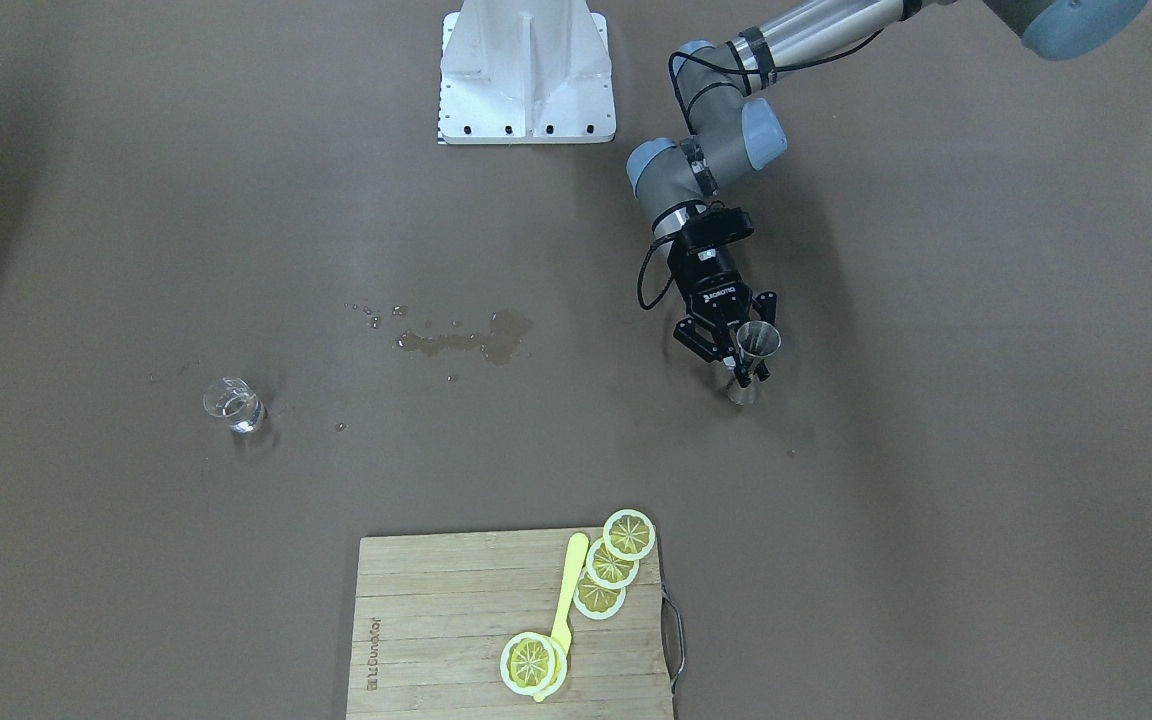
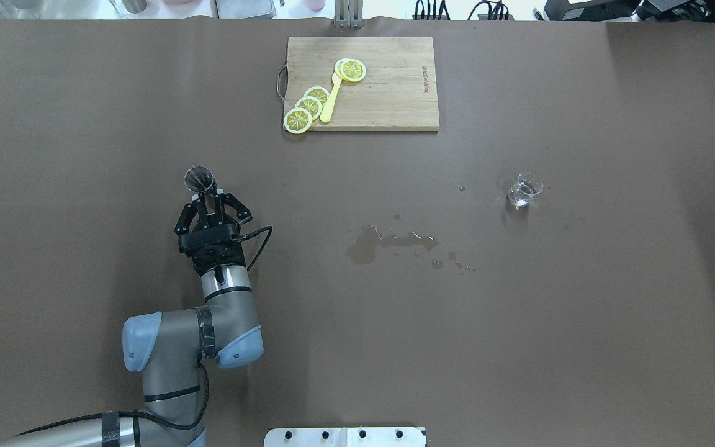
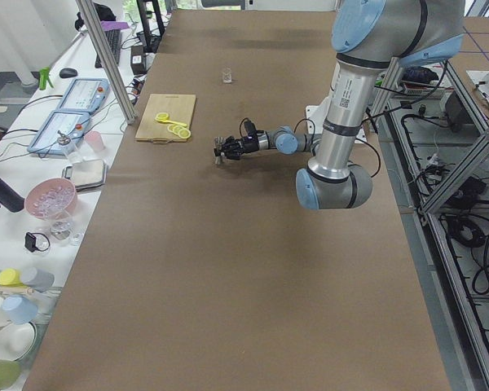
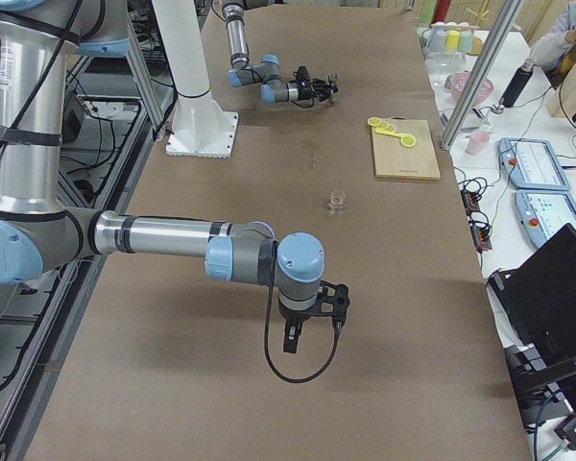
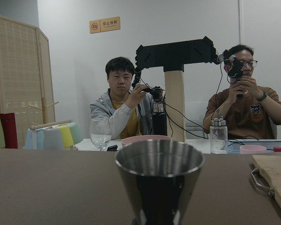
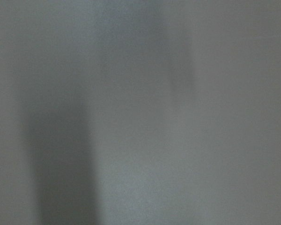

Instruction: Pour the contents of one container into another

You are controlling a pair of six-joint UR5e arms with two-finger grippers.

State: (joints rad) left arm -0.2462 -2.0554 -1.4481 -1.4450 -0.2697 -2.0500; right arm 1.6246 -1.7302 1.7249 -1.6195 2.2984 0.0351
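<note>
Smooth grey steel hourglass jigger point(image 5: 159, 180) was upright, left gripper point(image 1: 751, 368) clamped on its narrow waist. Short clear glass tumbler point(image 1: 234, 408) sat well apart. Right gripper point(image 4: 312, 331): opening couldn't be told.

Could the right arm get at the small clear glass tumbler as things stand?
Probably yes. The small clear glass tumbler stands alone on the brown table, on the right gripper's side; the exterior right view shows nothing between them.

- Small clear glass tumbler point(image 1: 233, 406): colourless, see-through.
- Grey steel hourglass-shaped jigger point(image 1: 756, 347): shiny grey.
- Rectangular wooden cutting board point(image 1: 436, 620): pale tan, plank-striped.
- Round lemon slices point(image 1: 629, 534): yellow, white-rimmed, with spoke pattern.
- Slim plastic spoon point(image 1: 569, 585): pale yellow.
- Flat covered table point(image 1: 936, 450): matt brown, with a darker wet stain point(image 1: 501, 335).
</note>
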